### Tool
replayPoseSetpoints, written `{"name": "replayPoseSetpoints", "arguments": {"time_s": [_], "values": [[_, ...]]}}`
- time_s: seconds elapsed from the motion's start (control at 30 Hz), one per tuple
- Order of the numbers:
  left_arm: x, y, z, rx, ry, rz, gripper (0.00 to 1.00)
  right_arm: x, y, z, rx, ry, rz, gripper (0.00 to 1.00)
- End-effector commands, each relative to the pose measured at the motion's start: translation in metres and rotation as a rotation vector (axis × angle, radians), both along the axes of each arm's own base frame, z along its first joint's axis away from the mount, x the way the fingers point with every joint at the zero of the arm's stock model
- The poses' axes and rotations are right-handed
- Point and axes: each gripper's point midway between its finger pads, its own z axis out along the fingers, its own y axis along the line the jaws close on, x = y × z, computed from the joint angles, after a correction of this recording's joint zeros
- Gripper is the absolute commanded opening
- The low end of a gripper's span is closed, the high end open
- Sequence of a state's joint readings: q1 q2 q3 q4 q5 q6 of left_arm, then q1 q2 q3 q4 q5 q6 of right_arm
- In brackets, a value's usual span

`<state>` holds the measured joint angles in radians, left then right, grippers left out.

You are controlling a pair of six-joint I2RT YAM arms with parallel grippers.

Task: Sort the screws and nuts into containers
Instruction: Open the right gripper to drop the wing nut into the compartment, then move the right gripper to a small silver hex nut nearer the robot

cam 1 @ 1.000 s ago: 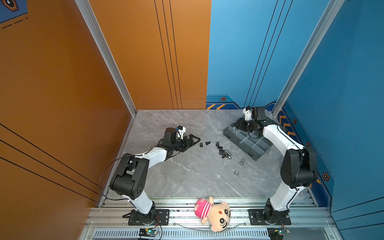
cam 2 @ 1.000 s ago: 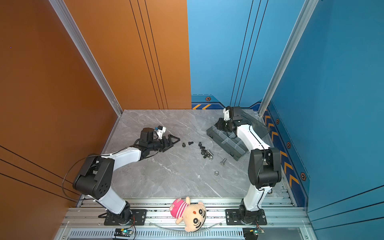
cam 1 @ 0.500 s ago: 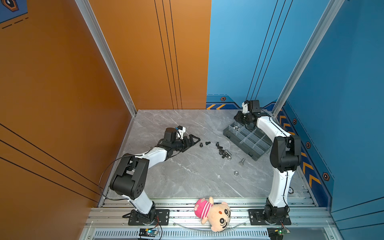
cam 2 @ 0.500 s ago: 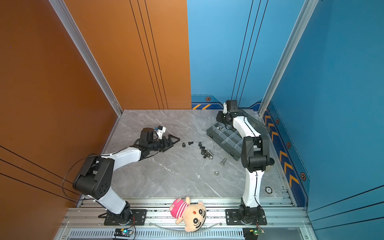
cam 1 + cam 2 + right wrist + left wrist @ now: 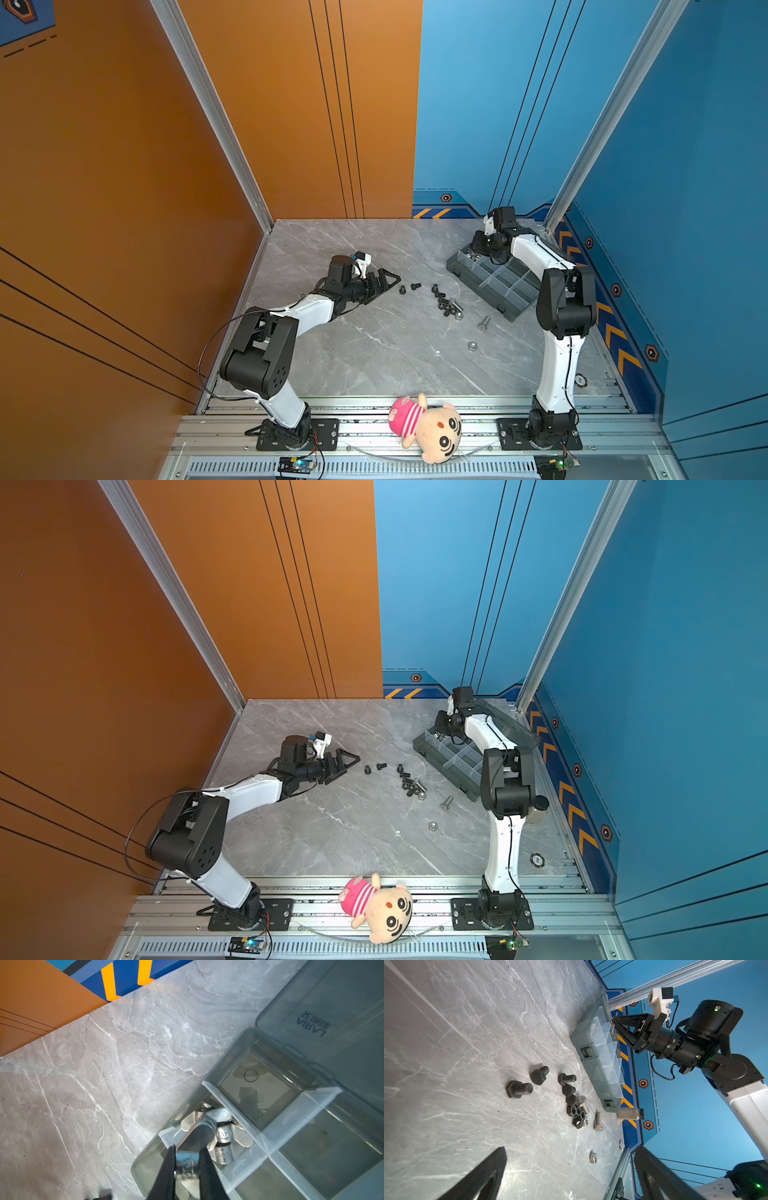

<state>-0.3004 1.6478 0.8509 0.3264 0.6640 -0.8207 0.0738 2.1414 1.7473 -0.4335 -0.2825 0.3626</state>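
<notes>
- The right claw [image 5: 188, 1153] is pinching a shiny piece [image 5: 188, 1167]. It looks like a winged nut, but the claw hides part of it.
- In both top views this claw hangs over the far corner of the box [image 5: 482, 293]. The box sits a bit right of the middle, in the lower half of the frame.
- The corner pocket under the claw already has a few winged nuts [image 5: 224, 1140] in it, so some sorting is done.
- I see nothing in the other pockets that show.
- I think the step now is to let go, so the shiny piece drops in with the others.
- A lot is left to do. The black screws [image 5: 519, 1088] lie on the table [image 5: 374, 353] in the lower middle of a top view, just left of the box.
- A little heap of black nuts [image 5: 576, 1113] lies with them, touching one another.
- A silver screw [image 5: 483, 323] lies alone, below the heap in the frame.
- A silver nut [image 5: 472, 345] lies a bit lower, apart from the rest.
- The left claw [image 5: 388, 279] is spread wide and holds nothing. It hangs above the table, just left of the black screws.
- I guess the task is in its early part: one pocket started, most bits not yet in.
</notes>
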Motion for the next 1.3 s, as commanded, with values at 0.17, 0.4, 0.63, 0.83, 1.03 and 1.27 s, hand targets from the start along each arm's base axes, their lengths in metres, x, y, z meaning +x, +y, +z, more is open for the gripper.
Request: {"name": "replayPoseSetpoints", "arguments": {"time_s": [0.17, 0.4, 0.63, 0.83, 1.03, 1.27], "values": [[0.0, 0.001, 0.0, -0.007, -0.005, -0.002, 0.98, -0.008, -0.01, -0.018, -0.032, 0.053, -0.003, 0.12], [0.0, 0.001, 0.0, -0.008, -0.004, -0.003, 0.98, -0.008, -0.01, -0.026, -0.033, 0.07, -0.003, 0.24], [0.0, 0.001, 0.0, -0.007, -0.005, -0.002, 0.98, -0.009, -0.009, -0.032, -0.032, 0.09, 0.005, 0.29], [0.002, 0.0, 0.001, -0.009, -0.008, -0.003, 0.98, -0.011, -0.007, -0.022, -0.024, 0.074, 0.019, 0.35], [0.002, -0.001, 0.0, -0.01, -0.003, -0.004, 0.98, -0.023, -0.007, 0.003, -0.031, 0.037, 0.032, 0.38], [0.002, -0.001, -0.001, -0.008, -0.003, -0.006, 0.98, -0.056, -0.004, 0.036, -0.036, 0.028, 0.058, 0.45]]}}
